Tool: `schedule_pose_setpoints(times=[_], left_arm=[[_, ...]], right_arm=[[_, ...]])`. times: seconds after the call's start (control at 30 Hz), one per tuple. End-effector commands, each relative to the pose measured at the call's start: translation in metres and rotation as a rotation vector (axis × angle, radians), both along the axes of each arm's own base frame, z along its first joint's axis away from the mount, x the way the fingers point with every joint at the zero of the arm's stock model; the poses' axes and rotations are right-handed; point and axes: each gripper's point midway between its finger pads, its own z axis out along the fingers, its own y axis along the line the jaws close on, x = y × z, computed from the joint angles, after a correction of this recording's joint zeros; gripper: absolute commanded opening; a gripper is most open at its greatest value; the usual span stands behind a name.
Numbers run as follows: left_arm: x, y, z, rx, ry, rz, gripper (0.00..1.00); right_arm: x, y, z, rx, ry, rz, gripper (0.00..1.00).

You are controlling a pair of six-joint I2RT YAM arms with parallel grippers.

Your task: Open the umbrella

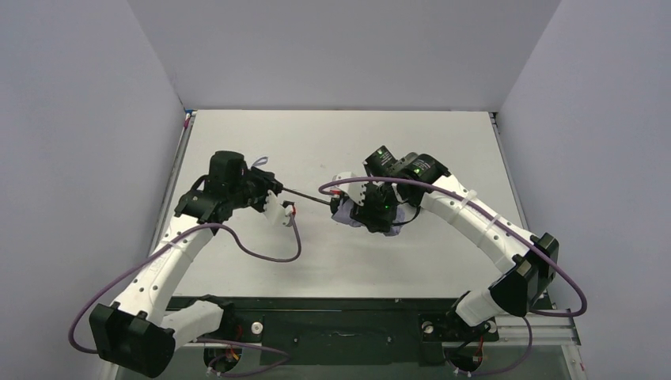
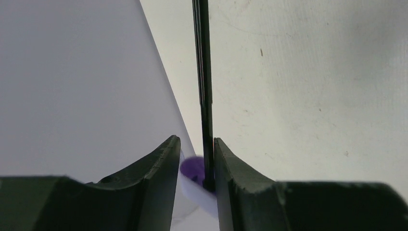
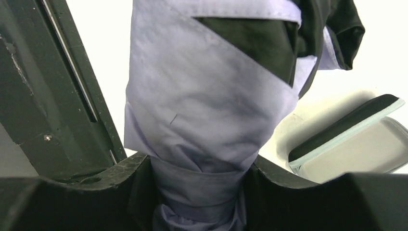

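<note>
The umbrella (image 1: 346, 212) is closed. Its pale lavender canopy (image 3: 202, 96), with black underside folds, sits bunched between the right gripper (image 3: 199, 163) fingers. The thin black shaft (image 2: 204, 86) extends straight out between the left gripper (image 2: 197, 142) fingers, where the lavender handle (image 2: 192, 168) is seated.

A: How many umbrellas do you count?
B: One umbrella (image 3: 202, 106) — just the one, at the middle of the top view.
A: And arms?
B: Two. A left arm (image 1: 170, 265) at the lower left of the top view and a right arm (image 1: 475, 222) at the lower right.
A: Grippers?
B: One per arm, so two — the left gripper (image 2: 197, 159) and the right gripper (image 3: 202, 168).
A: Cables?
B: Two purple cables, a left cable (image 1: 269, 258) and a right cable (image 1: 348, 182).
A: Anything else?
B: One table (image 1: 340, 142), and one oblong case (image 3: 346, 130) at the lower right of the right wrist view
</note>
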Motion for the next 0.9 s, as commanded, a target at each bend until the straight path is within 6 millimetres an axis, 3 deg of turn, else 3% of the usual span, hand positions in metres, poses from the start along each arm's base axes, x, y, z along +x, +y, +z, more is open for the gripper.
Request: schedule_pose_setpoints(times=[0.0, 0.2, 0.3, 0.37, 0.43, 0.5, 0.53, 0.6, 0.7, 0.87], left_arm=[[0.023, 0.056, -0.002, 0.119, -0.065, 0.13, 0.3], [0.034, 0.097, -0.017, 0.18, -0.046, 0.21, 0.32], [0.033, 0.099, -0.019, 0.158, -0.03, 0.215, 0.33], [0.021, 0.088, -0.02, 0.089, 0.036, 0.19, 0.36], [0.011, 0.067, -0.004, -0.026, 0.075, 0.142, 0.46], [-0.016, 0.044, 0.001, -0.112, 0.189, 0.075, 0.57], [-0.026, 0.025, 0.014, -0.173, 0.21, 0.028, 0.6], [-0.052, -0.003, 0.015, -0.21, 0.293, -0.041, 0.65], [-0.084, -0.039, -0.001, -0.183, 0.368, -0.135, 0.69], [-0.105, -0.07, -0.022, -0.148, 0.481, -0.154, 0.7]], right_arm=[[-0.012, -0.027, 0.001, -0.078, 0.022, 0.044, 0.0], [-0.02, -0.047, -0.007, -0.122, 0.072, 0.048, 0.0], [-0.02, -0.049, -0.009, -0.127, 0.085, 0.046, 0.0], [-0.019, -0.044, -0.009, -0.115, 0.102, 0.033, 0.0], [-0.015, -0.038, -0.012, -0.107, 0.116, 0.012, 0.0], [-0.01, -0.032, -0.012, -0.095, 0.12, -0.005, 0.0], [-0.008, -0.03, -0.01, -0.086, 0.118, -0.008, 0.0], [-0.007, -0.025, -0.007, -0.067, 0.124, -0.009, 0.0], [-0.004, -0.015, -0.001, -0.034, 0.13, -0.012, 0.0], [-0.003, -0.005, 0.012, 0.018, 0.136, -0.01, 0.0]])
